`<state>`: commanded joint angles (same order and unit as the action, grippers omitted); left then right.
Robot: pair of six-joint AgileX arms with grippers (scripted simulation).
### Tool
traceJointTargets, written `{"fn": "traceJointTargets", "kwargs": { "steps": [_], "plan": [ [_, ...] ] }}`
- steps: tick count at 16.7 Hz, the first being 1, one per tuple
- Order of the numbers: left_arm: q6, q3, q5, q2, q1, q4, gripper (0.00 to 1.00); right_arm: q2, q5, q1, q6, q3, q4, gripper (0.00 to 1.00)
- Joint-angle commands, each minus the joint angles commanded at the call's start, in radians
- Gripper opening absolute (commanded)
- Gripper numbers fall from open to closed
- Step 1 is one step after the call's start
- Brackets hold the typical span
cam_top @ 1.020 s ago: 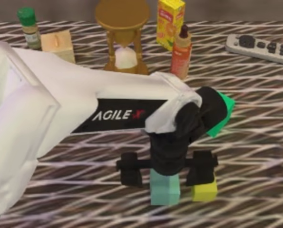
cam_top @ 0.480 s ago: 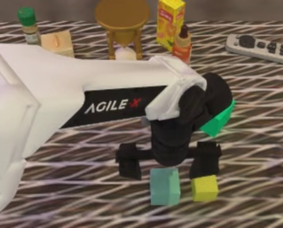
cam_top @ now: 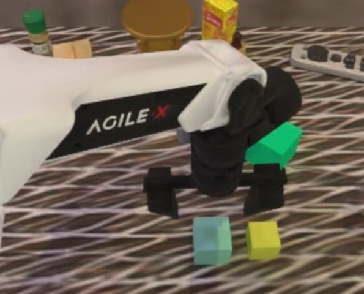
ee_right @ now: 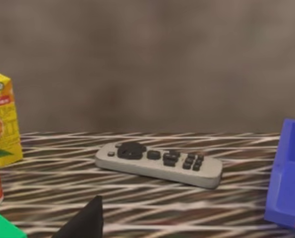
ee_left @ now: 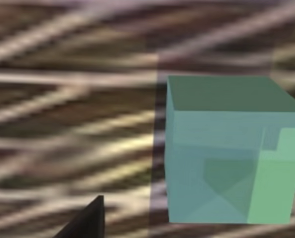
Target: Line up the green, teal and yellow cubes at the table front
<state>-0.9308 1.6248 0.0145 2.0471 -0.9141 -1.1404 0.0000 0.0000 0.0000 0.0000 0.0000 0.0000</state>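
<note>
Teal cube and yellow cube sit placed below the left end effector, fingers spread, empty. Green cube behind it remains unplaced.

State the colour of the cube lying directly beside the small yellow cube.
Pale teal; the teal cube shows best in the top view, left of the yellow cube.

Left pincer spread wide above teal cube, yellow cube just beside, green cube behind.
</note>
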Motion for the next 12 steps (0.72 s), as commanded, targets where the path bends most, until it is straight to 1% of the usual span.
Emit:
{"fn": "traceJointTargets", "kwargs": {
  "steps": [2,5,8,12],
  "plan": [
    [0.003,-0.008,0.000,-0.010,0.006,0.006,1.00,0.010,-0.001,0.003,-0.003,0.010,-0.007,1.00],
    [0.033,-0.085,0.001,-0.102,0.055,0.062,1.00,0.100,-0.004,0.028,-0.027,0.100,-0.071,1.00],
    [0.096,-0.228,0.003,-0.274,0.141,0.157,1.00,0.285,-0.005,0.067,-0.072,0.284,-0.192,1.00],
    [0.228,-0.494,0.004,-0.592,0.291,0.328,1.00,0.665,-0.002,0.133,-0.152,0.626,-0.412,1.00]
  ]
}}
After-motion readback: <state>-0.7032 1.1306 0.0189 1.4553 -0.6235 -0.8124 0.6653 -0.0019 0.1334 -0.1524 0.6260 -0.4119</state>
